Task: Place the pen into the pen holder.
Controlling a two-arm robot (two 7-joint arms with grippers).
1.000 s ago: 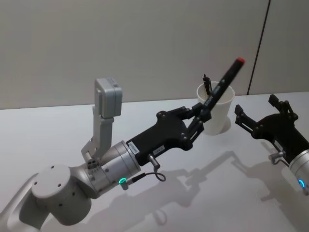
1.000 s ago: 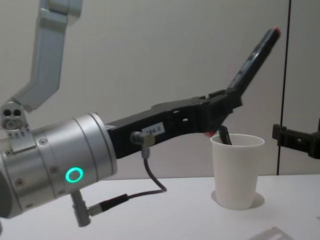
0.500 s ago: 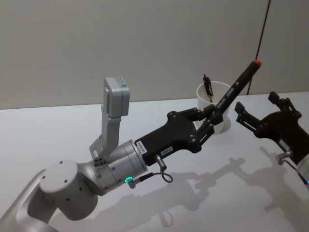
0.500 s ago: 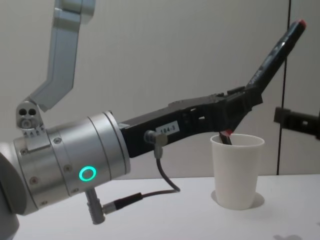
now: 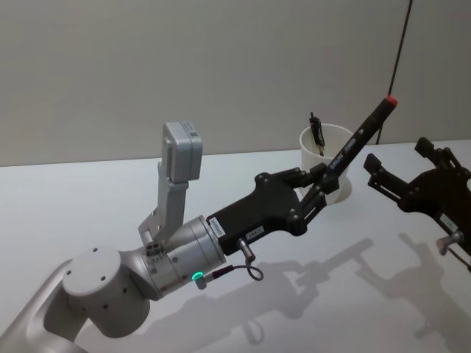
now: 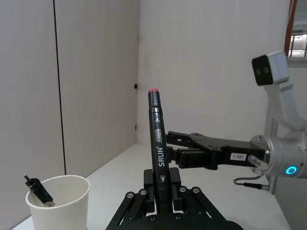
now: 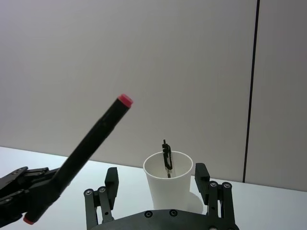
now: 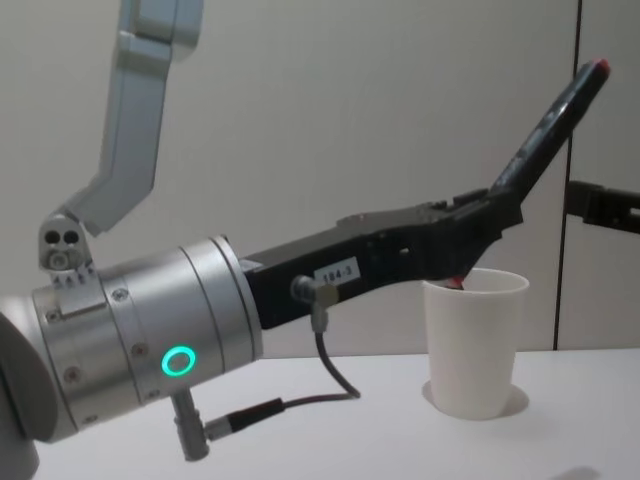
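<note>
My left gripper (image 5: pixel 320 182) is shut on a black pen (image 5: pixel 358 136) with red ends, gripping it near its lower end. The pen tilts up and to the right, held in the air just in front of the pen holder (image 5: pixel 310 158), a white paper cup standing upright on the table. In the chest view the pen's (image 8: pixel 555 125) lower red end hangs level with the cup's (image 8: pixel 475 340) rim. In the right wrist view that end hangs well apart from the cup (image 7: pixel 169 184). My right gripper (image 5: pixel 395 152) hovers open to the right of the cup.
A second black pen (image 5: pixel 316 132) leans inside the cup. The white table (image 5: pixel 88 198) stretches left and forward of the cup, under my left arm. A plain wall with a dark vertical seam (image 5: pixel 401 44) stands behind.
My left gripper has carried the pen to the right, level with the cup. My right gripper has drawn back to the right and risen.
</note>
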